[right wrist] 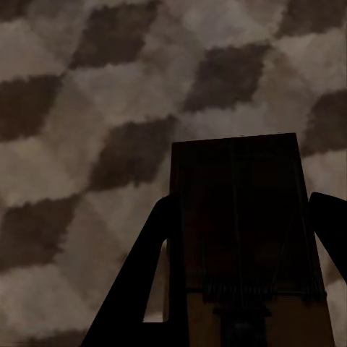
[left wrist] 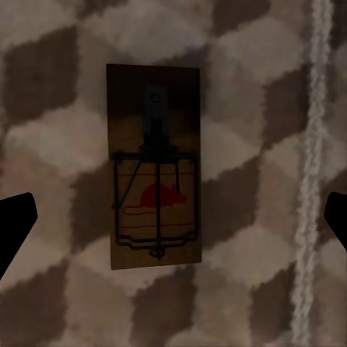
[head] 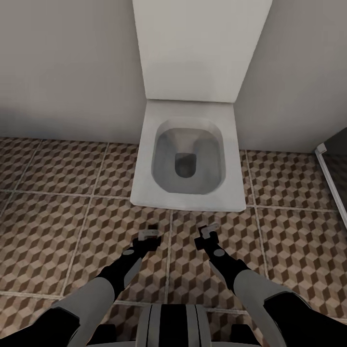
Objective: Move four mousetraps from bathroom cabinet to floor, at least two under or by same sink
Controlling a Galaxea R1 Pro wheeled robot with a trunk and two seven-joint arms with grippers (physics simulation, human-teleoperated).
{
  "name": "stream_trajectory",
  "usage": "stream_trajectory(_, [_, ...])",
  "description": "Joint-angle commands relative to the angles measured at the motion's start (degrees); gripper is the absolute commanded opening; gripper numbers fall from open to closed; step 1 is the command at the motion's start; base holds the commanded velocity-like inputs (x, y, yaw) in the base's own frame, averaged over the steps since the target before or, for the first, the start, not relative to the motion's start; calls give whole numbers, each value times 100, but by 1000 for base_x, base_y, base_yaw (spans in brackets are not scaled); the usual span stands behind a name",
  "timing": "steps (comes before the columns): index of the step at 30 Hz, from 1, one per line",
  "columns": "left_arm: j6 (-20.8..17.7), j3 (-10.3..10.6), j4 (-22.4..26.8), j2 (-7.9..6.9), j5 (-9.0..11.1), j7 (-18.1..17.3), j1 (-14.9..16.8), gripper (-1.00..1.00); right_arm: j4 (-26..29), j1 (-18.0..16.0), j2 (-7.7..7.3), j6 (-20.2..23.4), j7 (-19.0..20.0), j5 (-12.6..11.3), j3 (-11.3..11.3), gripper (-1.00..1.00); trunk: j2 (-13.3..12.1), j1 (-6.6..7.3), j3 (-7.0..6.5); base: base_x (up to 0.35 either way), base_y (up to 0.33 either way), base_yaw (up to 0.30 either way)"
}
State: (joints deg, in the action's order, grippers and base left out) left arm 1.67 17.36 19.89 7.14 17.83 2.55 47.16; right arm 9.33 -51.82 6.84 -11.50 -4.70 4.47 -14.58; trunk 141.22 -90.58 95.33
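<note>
One mousetrap (left wrist: 154, 195) lies flat on the cube-patterned bathroom floor (head: 58, 202), its black spring bar and red mouse picture facing up. My left gripper (head: 148, 237) hangs over it, open, with its fingertips (left wrist: 14, 224) wide on either side and not touching it. A second mousetrap (right wrist: 238, 217), dark in shadow, is held upright between the fingers (right wrist: 137, 282) of my right gripper (head: 208, 233), which is shut on it a little above the tiles. Both grippers point down in front of the toilet. The cabinet and the bathroom sink are out of view.
A white square toilet (head: 188, 159) with its raised lid stands against the grey wall just ahead of both grippers. A white-framed dark panel (head: 332, 178) runs along the right edge. A pale grout line (left wrist: 311, 181) passes beside the lying trap.
</note>
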Motion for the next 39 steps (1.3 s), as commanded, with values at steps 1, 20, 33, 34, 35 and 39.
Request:
stream_trajectory(1, [18, 48, -3, -3, 54, 27, 3, 100, -15, -2, 1, -6, -43, 45, -19, -100, 1, 1, 2, 0, 0, 0])
stream_trajectory(20, [18, 48, -10, 21, 54, 27, 3, 100, -24, -4, 1, 382, -47, 46, -18, -100, 1, 1, 2, 0, 0, 0])
stream_trajectory(33, [18, 48, -11, 25, 54, 27, 3, 100, -26, -4, 1, 484, -48, 45, -18, -100, 1, 1, 2, 0, 0, 0])
stream_trajectory(34, [18, 48, -11, 27, 54, 27, 3, 100, -25, -4, 1, 487, -48, 47, -18, -100, 1, 1, 2, 0, 0, 0])
stream_trajectory(35, [18, 48, -11, 29, 54, 27, 3, 100, -25, -4, 1, 495, -48, 46, -18, -100, 1, 1, 2, 0, 0, 0])
stream_trajectory(39, [18, 48, -11, 32, 54, 27, 3, 100, -22, -4, 1, 505, -48, 47, -18, -100, 1, 1, 2, 0, 0, 0])
